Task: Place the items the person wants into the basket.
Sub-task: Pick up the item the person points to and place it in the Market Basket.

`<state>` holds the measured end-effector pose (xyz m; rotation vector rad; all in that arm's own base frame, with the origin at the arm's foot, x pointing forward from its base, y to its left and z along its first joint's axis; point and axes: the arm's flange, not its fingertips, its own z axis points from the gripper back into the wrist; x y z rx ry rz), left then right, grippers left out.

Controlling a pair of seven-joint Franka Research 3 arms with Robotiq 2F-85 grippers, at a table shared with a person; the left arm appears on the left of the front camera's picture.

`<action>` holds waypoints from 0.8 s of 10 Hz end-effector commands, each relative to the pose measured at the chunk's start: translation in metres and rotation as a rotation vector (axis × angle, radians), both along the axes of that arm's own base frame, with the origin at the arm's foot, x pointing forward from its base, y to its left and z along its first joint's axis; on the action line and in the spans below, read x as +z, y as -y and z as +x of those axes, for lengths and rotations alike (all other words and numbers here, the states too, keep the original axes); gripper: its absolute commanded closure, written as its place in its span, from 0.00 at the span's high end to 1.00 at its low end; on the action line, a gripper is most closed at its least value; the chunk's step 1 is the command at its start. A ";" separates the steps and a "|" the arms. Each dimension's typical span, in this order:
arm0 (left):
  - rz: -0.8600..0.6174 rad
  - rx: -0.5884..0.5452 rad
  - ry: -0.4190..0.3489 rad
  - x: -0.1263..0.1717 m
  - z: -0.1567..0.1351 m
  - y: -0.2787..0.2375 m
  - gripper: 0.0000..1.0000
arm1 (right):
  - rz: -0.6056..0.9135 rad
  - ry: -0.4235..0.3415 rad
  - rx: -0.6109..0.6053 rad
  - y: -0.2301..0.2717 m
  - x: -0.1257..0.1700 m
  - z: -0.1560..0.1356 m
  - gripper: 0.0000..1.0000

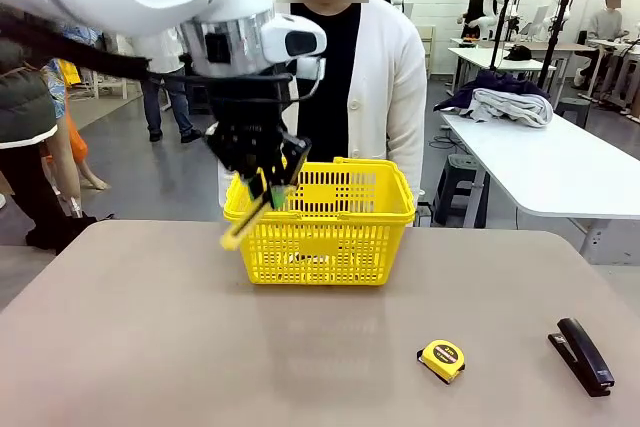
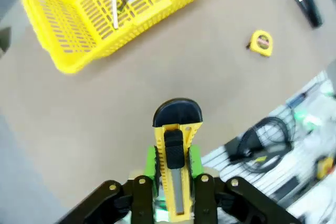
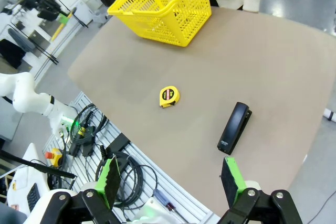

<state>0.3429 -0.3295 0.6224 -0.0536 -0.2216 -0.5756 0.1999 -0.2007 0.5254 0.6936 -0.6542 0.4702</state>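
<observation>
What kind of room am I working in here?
Probably a robotics lab or data-collection hall: other white tables stand behind, one with a pile of clothes, more people sit at far benches, and cables and electronics line the robot's side of the table.

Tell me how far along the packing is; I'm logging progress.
Done: a marker already lies in the basket, with another item beside it that is too blurred to name. In hand: the left gripper holds the utility knife near the basket's rim. Left: dropping the knife in.
</observation>
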 end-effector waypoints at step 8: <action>0.324 -0.746 0.090 -0.008 0.162 0.104 0.28 | 0.023 0.019 0.009 0.000 -0.001 0.001 1.00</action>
